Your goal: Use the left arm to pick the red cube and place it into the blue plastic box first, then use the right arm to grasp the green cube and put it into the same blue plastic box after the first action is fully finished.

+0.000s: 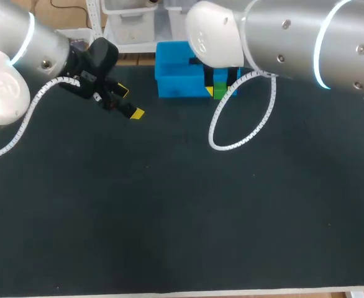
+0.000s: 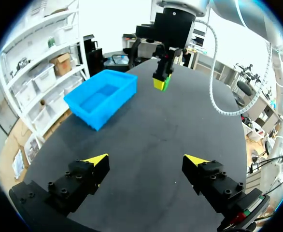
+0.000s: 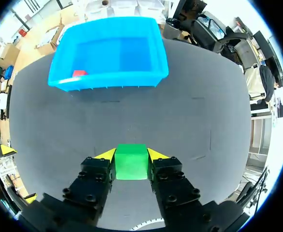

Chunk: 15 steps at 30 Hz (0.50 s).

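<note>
Small green cube (image 3: 131,163) gripped square-on in right claw (image 3: 132,155).
Ahead, blue plastic box (image 3: 112,81) lies long axis crosswise, red cube (image 3: 79,74) inside; left claw (image 2: 146,162) wide.

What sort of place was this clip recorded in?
Probably a robotics lab test bench: a left arm and right arm over a black-topped table, with plain props, a green cube in the right hand and a blue plastic box holding a red cube.

Matt black table top (image 1: 169,211), fine-grained, no shine. Smooth, slightly glossy blue plastic box (image 3: 107,82). Matt, smooth-faced green cube (image 3: 131,162). Satin silver metal arm tube (image 1: 294,37) with glossy white plastic joint cap (image 1: 213,34). Matt black right gripper fingers (image 3: 95,179). Ribbed white plastic cable wrap (image 1: 273,93).
</note>
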Each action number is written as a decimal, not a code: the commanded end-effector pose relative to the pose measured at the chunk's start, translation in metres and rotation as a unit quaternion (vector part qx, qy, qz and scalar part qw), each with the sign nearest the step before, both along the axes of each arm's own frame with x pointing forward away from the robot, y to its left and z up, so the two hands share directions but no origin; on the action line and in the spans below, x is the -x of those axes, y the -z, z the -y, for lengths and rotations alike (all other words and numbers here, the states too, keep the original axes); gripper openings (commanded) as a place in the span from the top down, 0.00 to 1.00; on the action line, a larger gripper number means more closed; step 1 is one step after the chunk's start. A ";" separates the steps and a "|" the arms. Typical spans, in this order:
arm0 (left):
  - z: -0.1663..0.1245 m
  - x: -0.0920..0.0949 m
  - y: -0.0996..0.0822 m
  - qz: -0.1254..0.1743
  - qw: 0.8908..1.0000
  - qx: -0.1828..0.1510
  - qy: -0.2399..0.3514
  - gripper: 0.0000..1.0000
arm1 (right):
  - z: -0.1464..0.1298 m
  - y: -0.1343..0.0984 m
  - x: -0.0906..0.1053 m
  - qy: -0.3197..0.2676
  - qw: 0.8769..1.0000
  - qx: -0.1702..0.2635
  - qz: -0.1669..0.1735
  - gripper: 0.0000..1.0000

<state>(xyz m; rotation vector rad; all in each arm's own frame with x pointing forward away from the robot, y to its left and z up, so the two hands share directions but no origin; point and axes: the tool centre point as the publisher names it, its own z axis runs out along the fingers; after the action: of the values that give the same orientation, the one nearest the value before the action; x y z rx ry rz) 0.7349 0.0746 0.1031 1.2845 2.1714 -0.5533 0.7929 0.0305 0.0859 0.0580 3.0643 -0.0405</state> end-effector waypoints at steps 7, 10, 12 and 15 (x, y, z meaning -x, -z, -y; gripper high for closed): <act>-0.001 0.000 0.001 0.002 1.000 0.003 0.001 0.00 | 0.006 -0.015 -0.001 -0.016 1.000 0.000 0.022 1.00; -0.001 0.000 0.001 0.002 1.000 0.003 0.001 0.00 | 0.008 -0.020 -0.006 -0.025 0.999 0.002 0.027 1.00; -0.001 0.000 0.001 0.002 1.000 0.003 0.001 0.00 | 0.009 -0.022 -0.008 -0.030 0.999 0.001 0.030 1.00; -0.001 0.000 0.001 0.002 1.000 0.003 0.001 0.00 | 0.010 -0.027 -0.013 -0.042 0.999 0.000 0.034 1.00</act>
<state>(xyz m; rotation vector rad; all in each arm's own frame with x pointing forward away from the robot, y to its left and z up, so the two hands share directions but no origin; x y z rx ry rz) 0.7349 0.0746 0.1031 1.2845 2.1714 -0.5534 0.8078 0.0240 0.1103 -0.0622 3.0008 -0.0413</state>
